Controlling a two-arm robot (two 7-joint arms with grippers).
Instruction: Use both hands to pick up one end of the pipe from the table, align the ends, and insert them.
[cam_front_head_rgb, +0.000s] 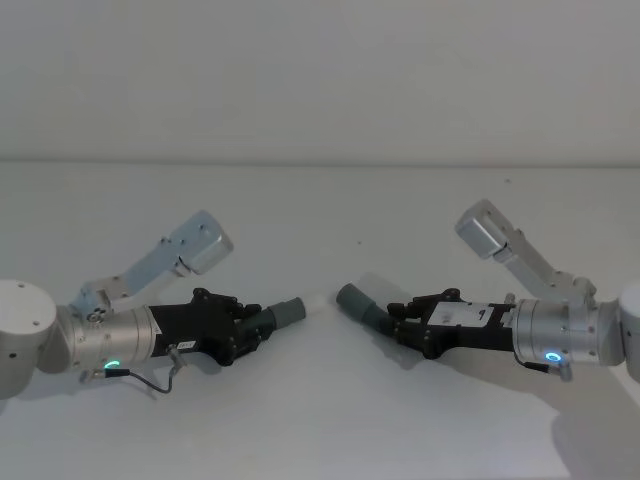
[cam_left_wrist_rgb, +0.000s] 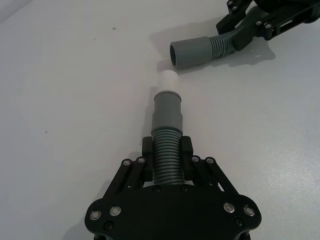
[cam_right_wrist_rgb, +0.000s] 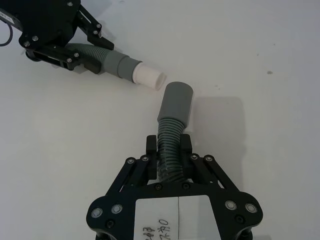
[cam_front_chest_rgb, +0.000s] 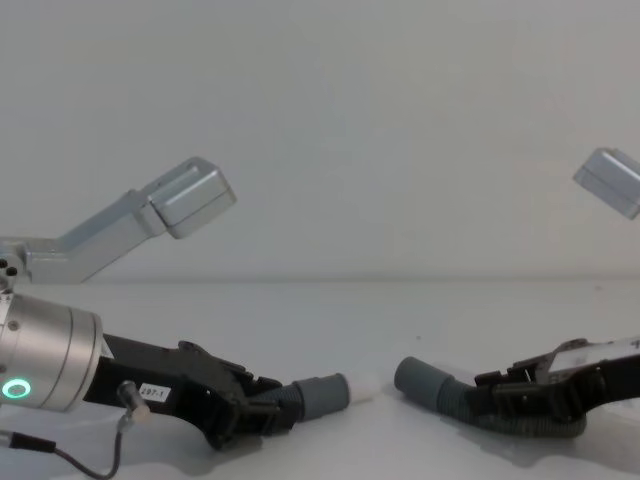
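Two hose pieces are held end to end, low by the white bench.
The plug hose is clamped by its ribbed part in the left gripper, just left of the middle of the head view. The socket hose is clamped the same way in the right gripper, just right of the middle. The white plug tip is kept very near the open socket cuff, at an angle, with a small gap.

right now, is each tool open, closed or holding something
left tool: closed on the dark-grey corrugated hose piece with the white plug tip
right tool: closed on the dark-grey corrugated hose piece with the plain grey socket cuff
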